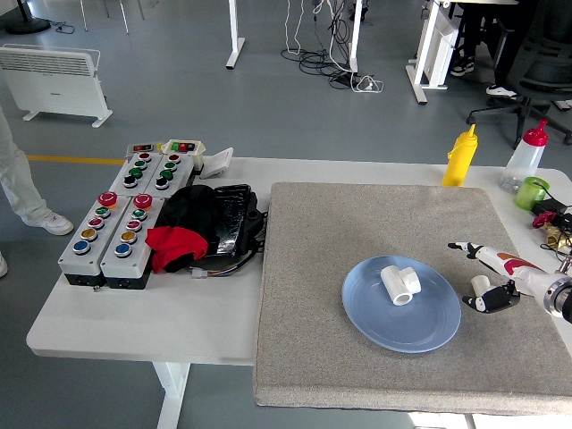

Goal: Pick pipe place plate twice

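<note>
You can see the white pipe fitting lying on the blue plate, a little above the middle of the plate, and nothing is touching it. It looks like a short plastic elbow or tee piece, so you may expect it to be light and stiff, with a smooth surface that can slip between the fingers. I think the best place to take it is across the round body, with the thumb on one side and the fingers on the other, not on the open end. The plate stands on the grey mat that covers the right part of the tabletop. The right hand is just beside the right rim of the plate, low over the mat, with the fingers spread loosely and holding nothing. The left arm does not show.
</note>
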Controlling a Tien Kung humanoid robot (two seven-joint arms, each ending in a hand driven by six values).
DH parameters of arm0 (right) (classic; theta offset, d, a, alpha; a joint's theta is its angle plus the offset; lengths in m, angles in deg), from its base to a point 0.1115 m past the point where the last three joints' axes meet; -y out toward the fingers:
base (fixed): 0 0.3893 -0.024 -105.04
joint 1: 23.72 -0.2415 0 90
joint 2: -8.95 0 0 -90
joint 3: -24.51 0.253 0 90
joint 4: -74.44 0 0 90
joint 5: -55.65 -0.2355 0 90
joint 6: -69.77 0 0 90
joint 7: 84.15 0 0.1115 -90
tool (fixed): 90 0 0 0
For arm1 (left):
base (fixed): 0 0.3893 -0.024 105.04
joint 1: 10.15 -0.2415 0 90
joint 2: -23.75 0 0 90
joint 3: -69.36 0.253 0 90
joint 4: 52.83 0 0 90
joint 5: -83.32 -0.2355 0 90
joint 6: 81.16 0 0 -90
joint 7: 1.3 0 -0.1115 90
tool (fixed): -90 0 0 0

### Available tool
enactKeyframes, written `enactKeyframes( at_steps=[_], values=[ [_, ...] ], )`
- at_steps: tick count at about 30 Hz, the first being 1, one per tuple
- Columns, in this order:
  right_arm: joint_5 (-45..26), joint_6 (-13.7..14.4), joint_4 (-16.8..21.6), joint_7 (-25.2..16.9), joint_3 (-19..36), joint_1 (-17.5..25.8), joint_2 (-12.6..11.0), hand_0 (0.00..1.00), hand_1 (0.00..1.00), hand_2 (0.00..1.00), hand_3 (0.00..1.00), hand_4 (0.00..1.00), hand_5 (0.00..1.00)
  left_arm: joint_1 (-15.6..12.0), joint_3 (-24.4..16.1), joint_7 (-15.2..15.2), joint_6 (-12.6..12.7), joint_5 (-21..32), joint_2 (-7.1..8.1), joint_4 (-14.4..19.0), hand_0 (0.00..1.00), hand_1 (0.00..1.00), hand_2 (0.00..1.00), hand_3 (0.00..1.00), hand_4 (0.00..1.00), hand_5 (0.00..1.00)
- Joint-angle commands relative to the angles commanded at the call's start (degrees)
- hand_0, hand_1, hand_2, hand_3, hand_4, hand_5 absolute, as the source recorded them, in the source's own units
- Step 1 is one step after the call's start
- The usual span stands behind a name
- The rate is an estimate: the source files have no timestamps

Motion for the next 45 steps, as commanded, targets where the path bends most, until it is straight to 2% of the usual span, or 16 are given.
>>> enactKeyframes(
  at_steps=[6,13,19,28,29,34,35,40,41,45],
  values=[
    [0.60,-0.28,-2.77,-0.43,-3.61,-1.81,-0.05,0.998,0.927,0.998,0.979,0.757,0.118,-0.23,-0.07,-0.24,-0.03,-0.26,-0.09,0.07,0.659,0.641,0.608,0.616,0.384,0.998],
    [1.72,-0.10,-7.14,-1.26,-5.75,-3.24,1.22,0.998,0.923,0.998,0.978,0.759,0.113,-0.34,0.02,-0.30,0.02,-0.15,-0.15,0.10,0.659,0.641,0.608,0.617,0.382,0.998],
    [2.63,0.39,-11.25,-2.02,-6.85,-4.70,2.14,0.998,0.922,0.998,0.972,0.759,0.112,-0.06,0.43,0.06,0.15,0.59,-0.17,0.02,0.659,0.641,0.610,0.618,0.381,0.998],
    [1.79,0.15,-15.05,-3.28,-7.34,-6.12,3.29,0.998,0.907,0.998,0.958,0.754,0.106,0.48,0.60,0.18,0.16,0.82,-0.16,-0.01,0.659,0.641,0.611,0.618,0.379,0.998],
    [1.71,-0.10,-15.33,-3.33,-7.33,-6.24,3.38,0.907,0.829,0.919,0.892,0.746,0.108,0.52,0.62,0.18,0.16,0.84,-0.16,-0.01,0.659,0.641,0.611,0.618,0.379,0.998],
    [1.89,-1.55,-16.21,-3.12,-7.39,-6.55,3.55,0.907,0.829,0.919,0.892,0.746,0.108,0.61,0.65,0.12,0.18,0.84,-0.17,-0.01,0.659,0.641,0.611,0.618,0.379,0.998],
    [2.01,-1.65,-16.38,-3.08,-7.39,-6.56,3.57,0.807,0.731,0.828,0.844,0.738,0.104,0.61,0.65,0.11,0.16,0.82,-0.16,-0.01,0.659,0.642,0.612,0.618,0.379,0.998],
    [2.43,-1.20,-16.69,-3.64,-7.33,-6.47,3.56,0.807,0.731,0.828,0.844,0.738,0.104,0.60,0.65,0.09,0.14,0.81,-0.17,-0.01,0.659,0.642,0.612,0.618,0.379,0.998],
    [2.57,-0.98,-16.74,-3.81,-7.34,-6.48,3.57,0.683,0.634,0.650,0.776,0.731,0.097,0.61,0.63,0.07,0.12,0.77,-0.18,-0.01,0.659,0.641,0.611,0.618,0.379,0.998],
    [3.21,-0.16,-17.24,-4.52,-7.36,-6.44,3.70,0.683,0.634,0.650,0.776,0.731,0.097,0.66,0.62,0.06,0.10,0.72,-0.18,-0.02,0.659,0.641,0.611,0.618,0.379,0.998]
  ],
)
